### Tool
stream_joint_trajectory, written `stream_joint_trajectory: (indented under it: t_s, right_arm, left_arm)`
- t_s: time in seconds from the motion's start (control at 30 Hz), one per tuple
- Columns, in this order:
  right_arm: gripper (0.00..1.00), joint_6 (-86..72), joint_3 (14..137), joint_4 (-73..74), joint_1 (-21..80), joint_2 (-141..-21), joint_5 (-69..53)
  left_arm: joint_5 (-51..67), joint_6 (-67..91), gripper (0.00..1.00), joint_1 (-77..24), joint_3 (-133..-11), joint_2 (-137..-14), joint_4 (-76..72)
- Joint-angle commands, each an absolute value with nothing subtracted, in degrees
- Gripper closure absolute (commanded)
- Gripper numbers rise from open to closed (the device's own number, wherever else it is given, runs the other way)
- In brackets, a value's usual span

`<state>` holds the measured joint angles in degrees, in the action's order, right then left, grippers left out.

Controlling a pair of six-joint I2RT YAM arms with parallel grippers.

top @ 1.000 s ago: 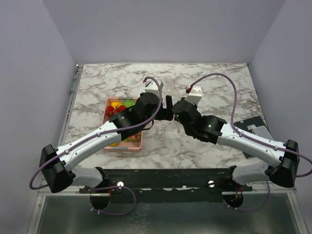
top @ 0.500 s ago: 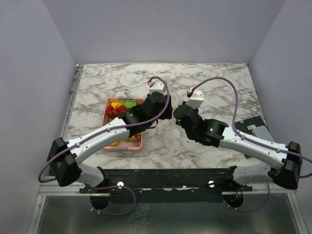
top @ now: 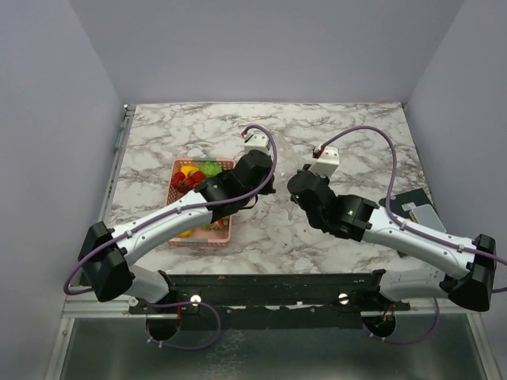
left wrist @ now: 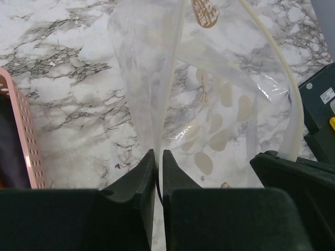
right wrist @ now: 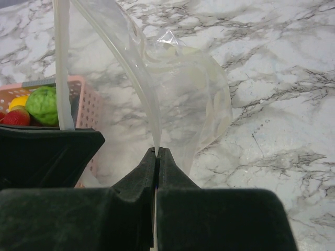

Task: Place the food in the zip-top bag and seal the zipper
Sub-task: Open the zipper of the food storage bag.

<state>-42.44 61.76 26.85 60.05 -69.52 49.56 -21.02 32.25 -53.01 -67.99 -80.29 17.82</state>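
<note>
The zip-top bag (left wrist: 220,99) is running off the top of both wrist views; overhead, my left arm (top: 158,222) is covering half the pink basket (top: 190,161).

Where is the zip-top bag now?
In both wrist views the zip-top bag is pinched between the left gripper and right gripper, right of the pink basket.

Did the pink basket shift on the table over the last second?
No. In the overhead view the pink basket sits just as it did against the table's left edge and the marble veins around it.
</note>
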Motion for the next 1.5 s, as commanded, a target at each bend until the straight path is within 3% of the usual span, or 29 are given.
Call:
stream_joint_trajectory:
  t_s: [0.0,0.07,1.27,1.47]
  right_arm:
    - [0.99,-45.4,61.1,30.6,60.5,-67.2,54.0]
    - [1.00,-45.5,60.7,31.3,60.5,-66.1,54.5]
    - [0.99,-60.4,61.5,64.4,60.5,-60.2,61.5]
    - [0.99,-54.6,62.7,58.5,60.5,-59.1,56.6]
  left_arm:
    - [-21.7,30.7,0.95,-53.3,-66.8,-78.7,17.6]
    - [-22.2,29.9,1.00,-53.3,-66.6,-78.2,18.1]
    - [-35.4,18.8,1.00,-53.3,-77.6,-66.1,41.8]
    - [-35.0,18.2,1.00,-53.3,-80.1,-66.0,43.7]
